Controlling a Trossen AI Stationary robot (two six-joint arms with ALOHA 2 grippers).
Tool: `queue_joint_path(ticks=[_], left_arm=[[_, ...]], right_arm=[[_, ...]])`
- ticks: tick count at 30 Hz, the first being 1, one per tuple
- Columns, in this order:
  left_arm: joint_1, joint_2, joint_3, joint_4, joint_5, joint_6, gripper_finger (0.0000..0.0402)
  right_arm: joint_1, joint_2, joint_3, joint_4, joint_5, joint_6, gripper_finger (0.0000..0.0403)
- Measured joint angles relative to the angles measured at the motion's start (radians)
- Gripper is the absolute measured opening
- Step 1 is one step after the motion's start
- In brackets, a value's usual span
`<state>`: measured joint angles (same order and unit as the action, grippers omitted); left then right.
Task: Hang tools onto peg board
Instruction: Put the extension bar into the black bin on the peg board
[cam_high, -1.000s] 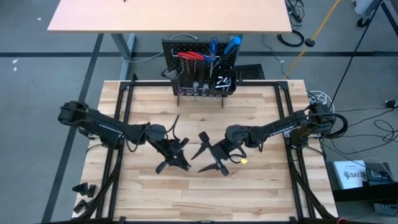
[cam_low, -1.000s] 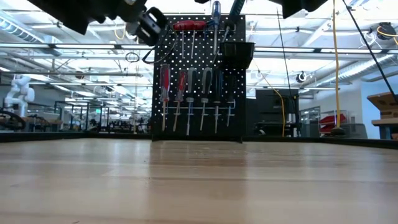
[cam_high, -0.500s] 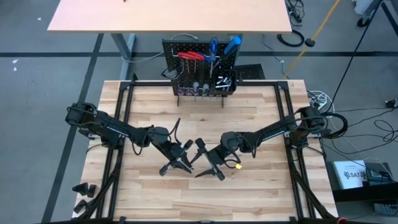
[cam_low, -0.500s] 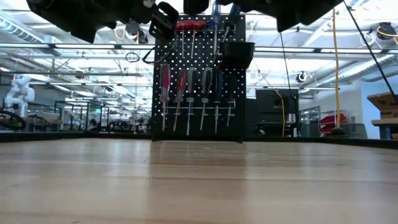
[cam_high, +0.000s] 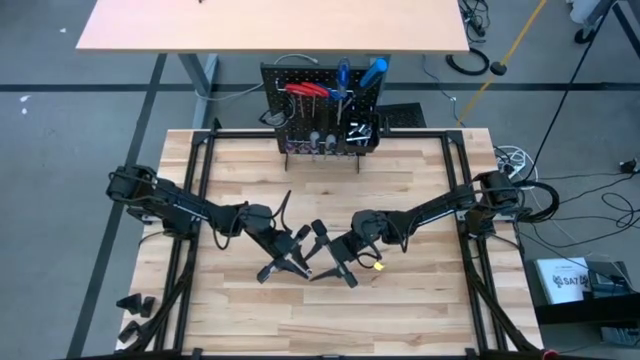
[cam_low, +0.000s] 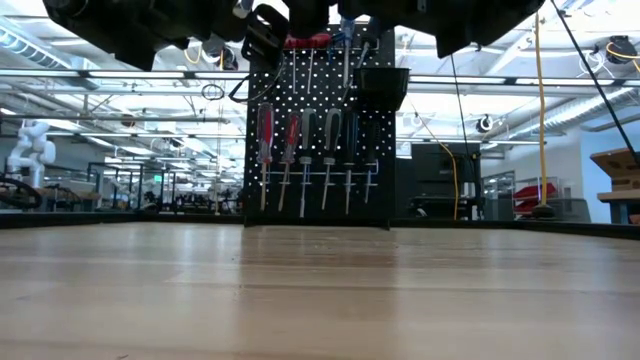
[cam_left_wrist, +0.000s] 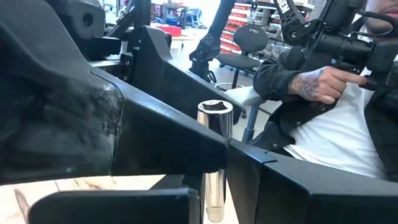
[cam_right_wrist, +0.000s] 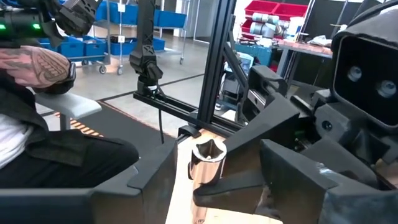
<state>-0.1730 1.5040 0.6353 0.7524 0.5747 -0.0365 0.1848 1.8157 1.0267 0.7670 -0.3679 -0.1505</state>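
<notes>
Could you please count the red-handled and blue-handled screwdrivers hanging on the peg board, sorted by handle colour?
On the peg board:
Red-handled screwdrivers: 2
Blue-handled screwdrivers: 2
Total: 4

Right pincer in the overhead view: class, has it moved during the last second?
Yes. The right pincer has shifted toward the table's near edge and toward the left pincer, farther from the peg board.

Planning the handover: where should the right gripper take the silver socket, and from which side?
Probably take the silver socket across its smooth round wall, mid-length, coming in square to its long axis. It is a plain tube with a hollow end showing, so the ends offer nothing to pinch. The left gripper already holds it.
</notes>
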Motion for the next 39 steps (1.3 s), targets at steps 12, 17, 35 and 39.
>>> queue_joint_path(ticks=[12, 17, 35, 39], left_arm=[[0.000, 0.000, 0.000, 0.003, 0.002, -0.001, 0.0046], [0.000, 0.000, -0.001, 0.027, 0.005, -0.004, 0.0047], [0.004, -0.002, 0.003, -0.072, -0.080, -0.151, 0.0153], [0.018, -0.016, 0.004, -0.177, -0.078, -0.138, 0.0180]], right_arm=[[0.000, 0.000, 0.001, -0.018, -0.001, -0.008, 0.0117], [0.000, 0.000, 0.001, -0.016, -0.008, -0.008, 0.0063], [-0.014, -0.046, -0.001, -0.098, 0.094, -0.021, 0.0056], [-0.027, -0.104, -0.001, -0.227, 0.113, -0.027, 0.0056]])
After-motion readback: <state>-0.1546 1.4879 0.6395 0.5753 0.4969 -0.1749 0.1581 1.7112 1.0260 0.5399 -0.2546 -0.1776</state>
